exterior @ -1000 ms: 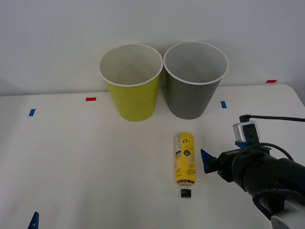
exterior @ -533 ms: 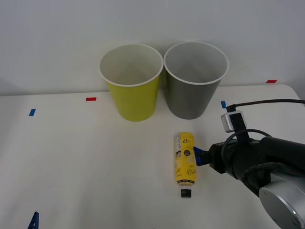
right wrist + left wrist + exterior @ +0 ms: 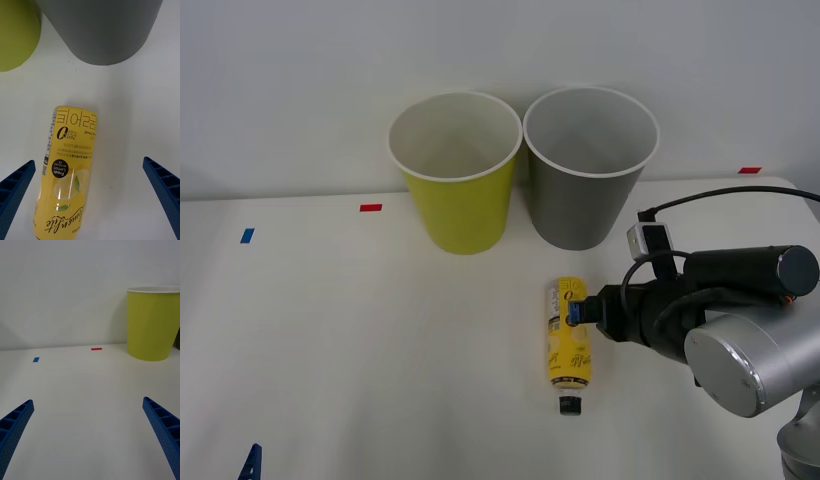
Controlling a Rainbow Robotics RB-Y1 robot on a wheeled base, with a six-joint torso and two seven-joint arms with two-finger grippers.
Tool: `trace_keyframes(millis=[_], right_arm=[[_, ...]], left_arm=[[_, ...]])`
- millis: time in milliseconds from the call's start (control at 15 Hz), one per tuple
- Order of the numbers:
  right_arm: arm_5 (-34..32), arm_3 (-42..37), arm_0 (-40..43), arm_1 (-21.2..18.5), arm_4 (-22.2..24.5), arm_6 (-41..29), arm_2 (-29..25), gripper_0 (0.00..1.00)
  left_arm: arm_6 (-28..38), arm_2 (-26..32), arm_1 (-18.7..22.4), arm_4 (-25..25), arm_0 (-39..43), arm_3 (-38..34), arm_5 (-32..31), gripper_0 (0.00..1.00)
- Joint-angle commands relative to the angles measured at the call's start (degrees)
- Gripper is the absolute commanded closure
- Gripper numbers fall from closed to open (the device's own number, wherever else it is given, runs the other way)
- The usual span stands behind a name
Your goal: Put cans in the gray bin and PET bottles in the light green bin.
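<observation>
My left gripper (image 3: 90, 442) is parked at 7 o'clock above the table (image 3: 330, 350), fingers spread wide. My right gripper (image 3: 90, 195) reaches in from 3 o'clock, fingers apart, hovering above the PET bottle (image 3: 569, 343) without touching it. The bottle lies on its side near table centre: slim, yellow printed label, black cap pointing to 6 o'clock. Beyond it, at 12 o'clock, stand the light green bin (image 3: 457, 175) and gray bin (image 3: 588, 170), side by side, white-rimmed, upright.

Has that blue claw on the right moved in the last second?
Yes. The right gripper slid left, now over the lying PET bottle.
</observation>
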Motion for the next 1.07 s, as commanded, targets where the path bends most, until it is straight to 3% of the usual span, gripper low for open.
trace_keyframes(millis=[67,467,800,1067], right_arm=[[0.02,4.16,-2.62,0.62,-1.67,-0.02,-1.11,0.00],[0.02,7.58,-4.73,-2.02,-4.30,-1.16,0.03,0.00],[0.02,10.75,-7.80,-1.58,-3.95,-8.54,2.84,0.00],[0.02,14.44,-9.83,-0.88,-4.39,-9.51,3.10,0.00]], left_arm=[[0.00,0.00,0.00,0.00,0.00,0.00,0.00,0.00],[0.00,0.00,0.00,0.00,0.00,0.00,0.00,0.00],[0.00,0.00,0.00,0.00,0.00,0.00,0.00,0.00],[0.00,0.00,0.00,0.00,0.00,0.00,0.00,0.00]])
